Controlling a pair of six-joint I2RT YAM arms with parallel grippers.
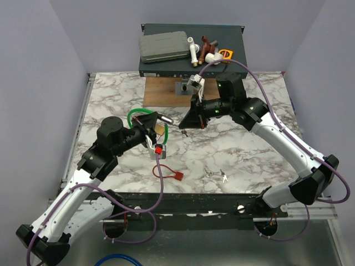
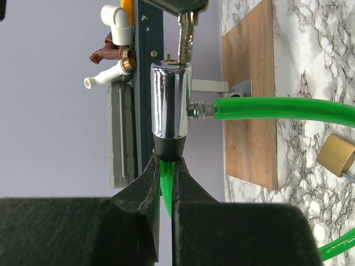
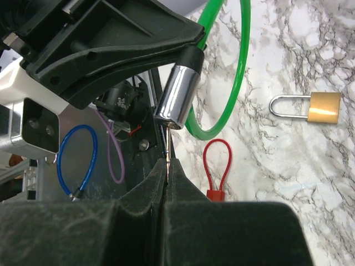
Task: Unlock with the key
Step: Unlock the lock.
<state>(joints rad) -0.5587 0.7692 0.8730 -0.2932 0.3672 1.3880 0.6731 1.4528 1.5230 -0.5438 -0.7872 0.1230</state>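
Note:
A green cable lock has a chrome cylinder [image 2: 171, 100] and a green cable [image 2: 277, 108]. My left gripper [image 2: 165, 166] is shut on the cable just below the cylinder's black end and holds it above the table. The cylinder also shows in the top view [image 1: 165, 118] and in the right wrist view [image 3: 178, 94]. My right gripper [image 3: 168, 165] is shut on a thin silver key [image 3: 167, 144] whose tip is at the cylinder's end, beside the keyhole. The key [image 2: 187, 34] is at the right edge of the cylinder's top in the left wrist view. The right gripper [image 1: 186, 123] faces the cylinder.
A brass padlock [image 3: 323, 107] lies on the marble table [image 1: 244, 149]. A red cable lock [image 1: 168, 172] lies near the front. Loose keys [image 1: 216, 174] lie front right. A wooden board [image 1: 166, 91] and a dark case [image 1: 191, 51] with pipe fittings stand at the back.

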